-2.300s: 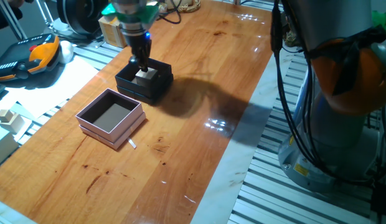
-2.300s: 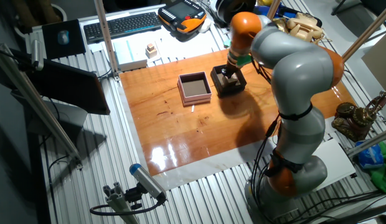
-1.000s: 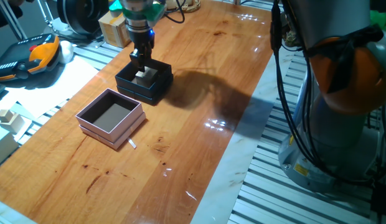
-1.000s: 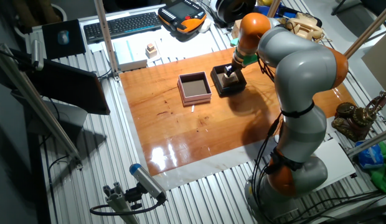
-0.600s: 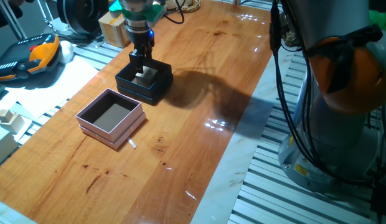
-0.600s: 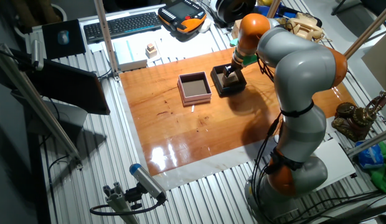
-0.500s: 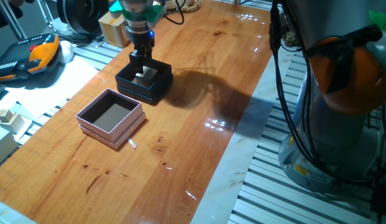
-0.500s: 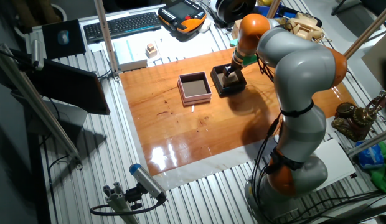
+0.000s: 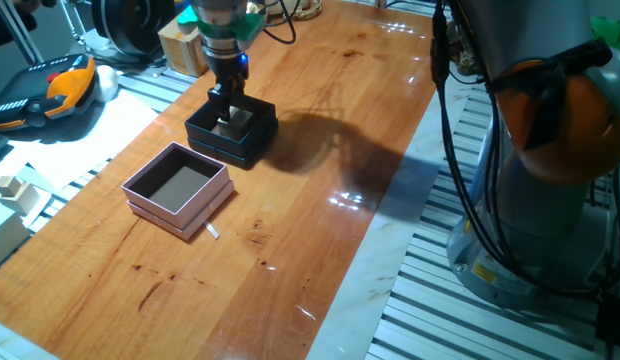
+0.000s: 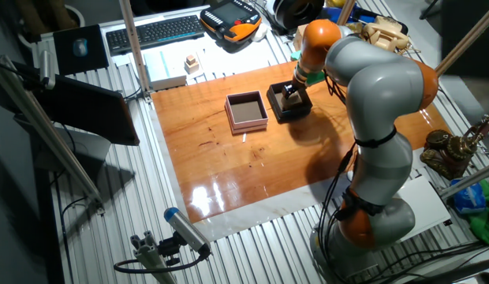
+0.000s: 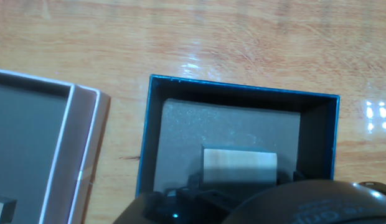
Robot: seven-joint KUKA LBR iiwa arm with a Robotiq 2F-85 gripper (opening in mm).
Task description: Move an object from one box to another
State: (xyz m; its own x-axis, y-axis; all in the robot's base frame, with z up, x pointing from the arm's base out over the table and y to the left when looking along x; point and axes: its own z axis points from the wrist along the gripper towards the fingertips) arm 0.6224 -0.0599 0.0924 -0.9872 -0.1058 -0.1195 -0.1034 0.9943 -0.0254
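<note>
Gripper (image 9: 228,107) poised just above the black box (image 9: 252,140), its fingers open over the small wooden cube (image 11: 239,166), cube on the pale floor, pink box (image 9: 178,189) beside it on the table (image 9: 320,130)

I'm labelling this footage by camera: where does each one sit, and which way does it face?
One fixed view: low at the table's end, facing the pink box and black box; arm base, pincer visible.
The other fixed view: high, opposite side, looking down; whole arm shows.
Hand view: straight down on the wooden cube; dark pincer body at bottom.
All share both boxes.
</note>
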